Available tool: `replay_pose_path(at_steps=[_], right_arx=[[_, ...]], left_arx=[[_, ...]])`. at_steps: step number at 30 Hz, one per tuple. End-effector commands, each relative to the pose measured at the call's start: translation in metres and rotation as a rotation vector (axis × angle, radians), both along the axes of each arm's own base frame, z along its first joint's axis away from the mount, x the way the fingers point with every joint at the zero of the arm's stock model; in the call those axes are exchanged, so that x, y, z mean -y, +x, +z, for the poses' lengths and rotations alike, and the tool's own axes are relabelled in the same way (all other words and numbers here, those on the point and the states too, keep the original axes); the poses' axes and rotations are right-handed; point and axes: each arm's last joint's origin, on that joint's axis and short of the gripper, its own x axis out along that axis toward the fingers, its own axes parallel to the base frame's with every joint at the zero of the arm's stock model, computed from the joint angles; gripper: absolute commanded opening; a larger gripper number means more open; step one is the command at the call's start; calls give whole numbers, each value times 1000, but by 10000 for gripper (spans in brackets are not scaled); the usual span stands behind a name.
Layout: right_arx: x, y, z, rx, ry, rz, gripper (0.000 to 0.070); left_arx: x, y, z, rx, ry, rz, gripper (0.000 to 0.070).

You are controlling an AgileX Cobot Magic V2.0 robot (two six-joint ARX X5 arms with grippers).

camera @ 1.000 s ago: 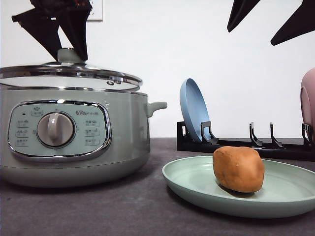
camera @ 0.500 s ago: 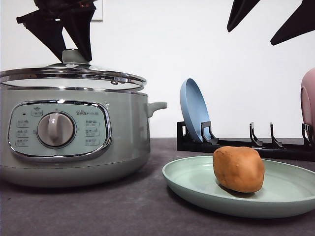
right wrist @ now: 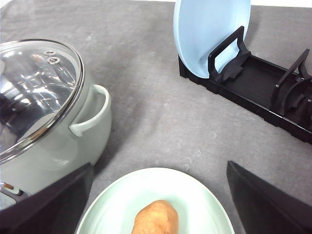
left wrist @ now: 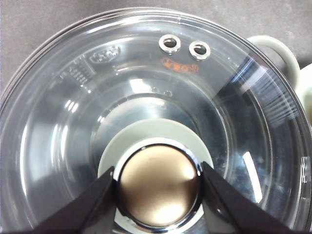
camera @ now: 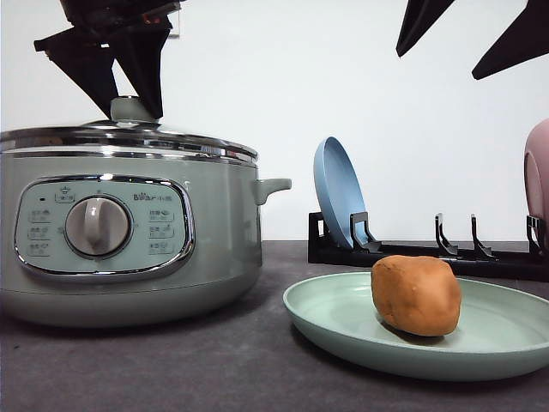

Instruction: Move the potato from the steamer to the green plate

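The orange-brown potato (camera: pixel 416 294) (right wrist: pixel 156 218) lies on the green plate (camera: pixel 343 322) (right wrist: pixel 117 204) at the front right of the table. At the left stands the sage-green steamer (camera: pixel 214 232) (right wrist: pixel 73 146), its glass lid (camera: pixel 171 137) (left wrist: pixel 73 122) resting level on the rim. My left gripper (camera: pixel 127 94) (left wrist: pixel 158 190) is above it, shut on the lid knob (camera: pixel 129 109). High above the plate, my right gripper (camera: pixel 467 30) (right wrist: pixel 158 204) hangs open and holds nothing.
A black dish rack (camera: pixel 429 253) (right wrist: pixel 263 87) stands behind the green plate, with a blue plate (camera: pixel 337 193) (right wrist: pixel 204 29) upright in it and a pink plate (camera: pixel 538 172) at the far right edge. Bare grey tabletop lies between steamer and plate.
The left gripper has lowered the lid, which was raised and tilted, until it sits flat on the steamer's rim. The right gripper and potato have not moved.
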Motion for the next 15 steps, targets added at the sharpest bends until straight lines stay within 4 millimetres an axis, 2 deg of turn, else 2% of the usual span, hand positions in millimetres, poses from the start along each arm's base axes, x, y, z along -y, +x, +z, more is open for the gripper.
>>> replay_pose_path(at_steps=[1,15], right_arx=[[-2,0,4,17,-1,8,552],[-2,0,4,17,-2,9,552]], left_arx=[[4,6,1,19,-8,-8,9],[5,10,-2,32,39,-7,9]])
